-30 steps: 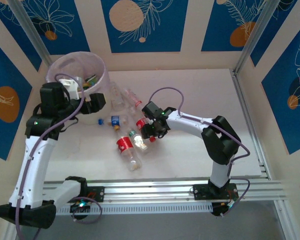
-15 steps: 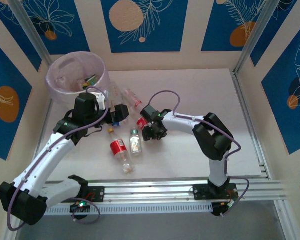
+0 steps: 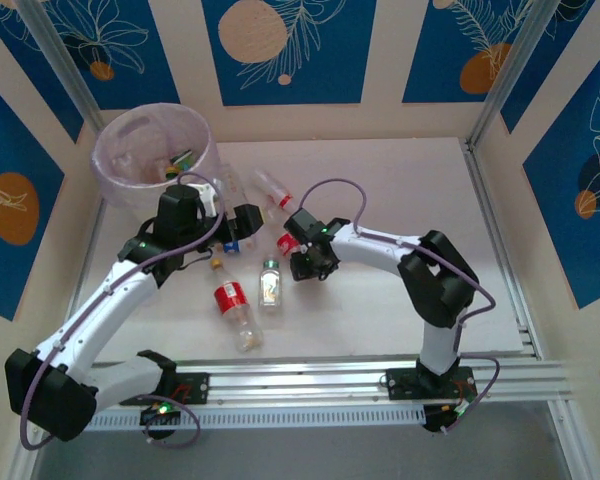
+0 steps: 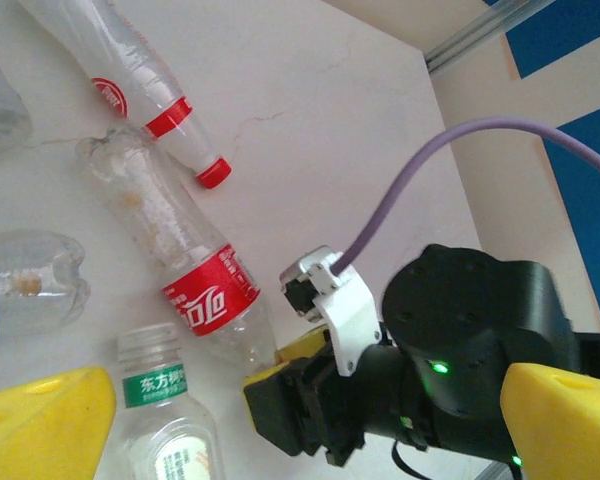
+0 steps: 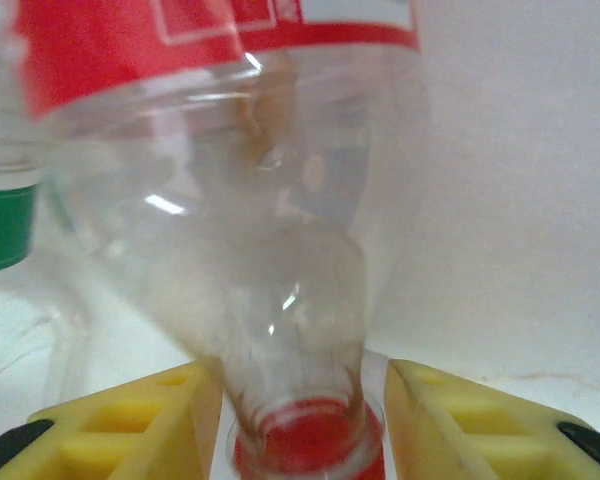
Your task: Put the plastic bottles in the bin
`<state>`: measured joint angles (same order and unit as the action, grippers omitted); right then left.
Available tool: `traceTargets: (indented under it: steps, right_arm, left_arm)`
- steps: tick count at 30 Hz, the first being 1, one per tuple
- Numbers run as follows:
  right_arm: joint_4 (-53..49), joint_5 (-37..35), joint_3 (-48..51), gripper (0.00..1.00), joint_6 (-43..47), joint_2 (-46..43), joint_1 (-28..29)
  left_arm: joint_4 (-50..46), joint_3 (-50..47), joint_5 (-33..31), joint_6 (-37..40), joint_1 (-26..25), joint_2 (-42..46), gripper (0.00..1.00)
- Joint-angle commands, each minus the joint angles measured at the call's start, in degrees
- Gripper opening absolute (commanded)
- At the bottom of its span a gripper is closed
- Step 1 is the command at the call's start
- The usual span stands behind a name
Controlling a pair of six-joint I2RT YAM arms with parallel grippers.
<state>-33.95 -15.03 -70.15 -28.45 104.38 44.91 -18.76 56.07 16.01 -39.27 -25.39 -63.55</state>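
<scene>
I see the red-labelled bottle lying mid-worktop, and my right gripper is closing on its neck at the red cap. The bin stands far left with a few bottles inside. Between them my left gripper hangs wide apart, above other loose bottles.

Robotics lab test cell, white table walled by blue leaf-patterned panels, aluminium frame post, left arm and right arm bolted to aluminium rail.
</scene>
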Motion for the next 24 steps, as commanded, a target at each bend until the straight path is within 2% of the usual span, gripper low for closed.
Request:
traceTargets:
  steps: [1, 5, 10, 15, 18, 24]
  right_arm:
    - [-2.6, 0.2, 1.1, 0.47, 2.0, -6.2, 0.2]
    - [-2.8, 1.9, 3.1, 0.45, 2.2, -12.2, -1.4]
    - [-4.2, 1.0, 3.5, 0.48, 3.0, -15.1, -2.1]
    - [-1.7, 1.6, 2.1, 0.61, 3.3, -11.0, -1.6]
    - [0.2, 1.5, 0.0, 0.73, 3.8, -6.8, -1.8]
    - [3.4, 2.3, -4.8, 0.76, 4.8, 2.3, -2.5]
  left_arm:
    - [4.3, -0.2, 1.2, -2.0, -1.1, -1.1, 0.98]
    - [7.1, 0.2, 2.1, -3.3, -2.2, -3.3, 0.98]
    - [9.4, 1.0, 2.1, -4.1, -2.9, -5.4, 0.98]
    - [9.3, 2.4, 1.3, -3.9, -2.9, -6.0, 0.98]
    - [9.1, 2.3, 1.4, -4.2, -2.9, -5.5, 0.98]
    - [7.3, 1.1, 0.2, -3.6, -2.9, -3.1, 0.99]
